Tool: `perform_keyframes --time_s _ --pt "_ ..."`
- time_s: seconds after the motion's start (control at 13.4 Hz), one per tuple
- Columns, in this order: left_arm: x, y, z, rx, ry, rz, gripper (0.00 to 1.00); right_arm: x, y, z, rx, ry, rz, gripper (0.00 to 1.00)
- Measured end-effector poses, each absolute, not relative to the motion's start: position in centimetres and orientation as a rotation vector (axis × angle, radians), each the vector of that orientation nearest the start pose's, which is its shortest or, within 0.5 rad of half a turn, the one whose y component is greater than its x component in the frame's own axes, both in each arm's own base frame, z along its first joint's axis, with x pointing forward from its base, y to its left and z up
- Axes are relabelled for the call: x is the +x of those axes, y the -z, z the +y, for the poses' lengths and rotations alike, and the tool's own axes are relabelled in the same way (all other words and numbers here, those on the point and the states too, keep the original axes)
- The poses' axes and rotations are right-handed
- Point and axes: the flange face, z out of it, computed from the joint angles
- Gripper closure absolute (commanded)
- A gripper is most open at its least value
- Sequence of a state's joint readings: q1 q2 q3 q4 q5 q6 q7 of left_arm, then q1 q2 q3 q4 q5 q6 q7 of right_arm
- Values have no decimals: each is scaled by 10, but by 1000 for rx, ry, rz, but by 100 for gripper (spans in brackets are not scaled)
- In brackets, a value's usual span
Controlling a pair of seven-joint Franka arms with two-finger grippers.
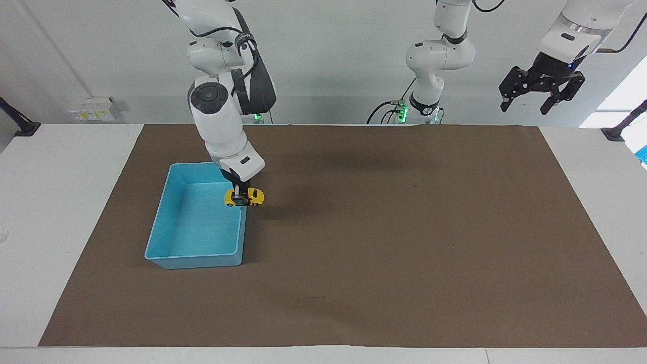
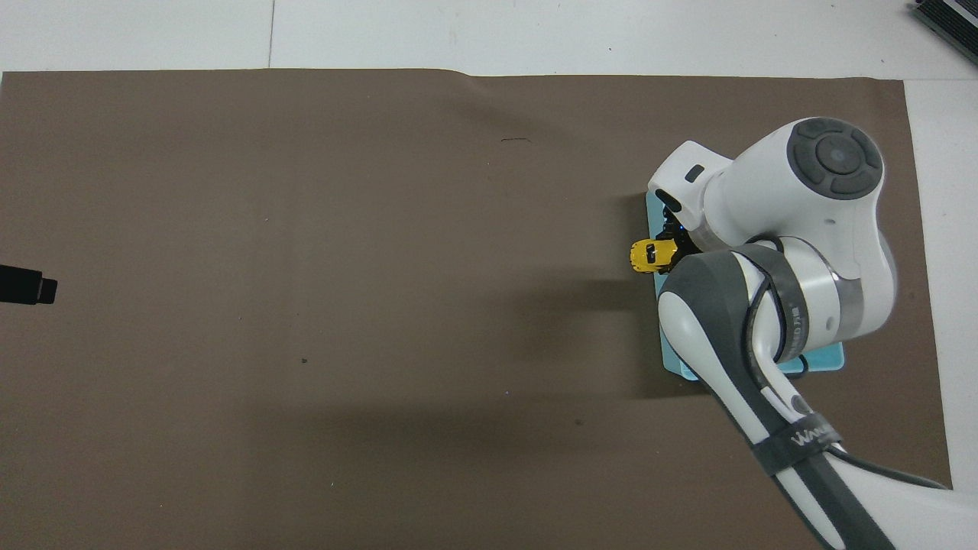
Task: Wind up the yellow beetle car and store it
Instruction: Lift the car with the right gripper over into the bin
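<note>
The yellow beetle car (image 1: pixel 244 197) hangs in my right gripper (image 1: pixel 241 195), which is shut on it. It is held in the air over the rim of the blue bin (image 1: pixel 167 231) on the side toward the table's middle. In the overhead view the car (image 2: pixel 651 257) shows beside the right arm, which hides most of the bin (image 2: pixel 829 357). My left gripper (image 1: pixel 541 94) waits open and empty, high over the left arm's end of the table; only its tip (image 2: pixel 27 284) shows in the overhead view.
A brown mat (image 1: pixel 404 242) covers most of the white table. The bin is empty inside. A small white box (image 1: pixel 91 108) sits at the table's edge nearest the robots, at the right arm's end.
</note>
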State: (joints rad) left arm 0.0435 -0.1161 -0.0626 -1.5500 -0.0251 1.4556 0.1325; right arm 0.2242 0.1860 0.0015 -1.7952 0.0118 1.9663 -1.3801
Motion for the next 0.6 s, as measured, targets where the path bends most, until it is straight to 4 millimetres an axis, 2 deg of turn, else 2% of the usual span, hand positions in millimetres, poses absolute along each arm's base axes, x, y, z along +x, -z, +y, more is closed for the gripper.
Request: perform_keyframes --time_s 0.15,0.37,0.6 --pt "505 -685 -15 -3148 36 244 0 596 -440 122 2175 30 2304 100" --pt "505 -685 -15 -3148 36 244 0 597 -432 79 2147 55 2351 100" --pt "505 -685 -15 -3148 36 244 0 593 -425 48 2143 74 2374 100"
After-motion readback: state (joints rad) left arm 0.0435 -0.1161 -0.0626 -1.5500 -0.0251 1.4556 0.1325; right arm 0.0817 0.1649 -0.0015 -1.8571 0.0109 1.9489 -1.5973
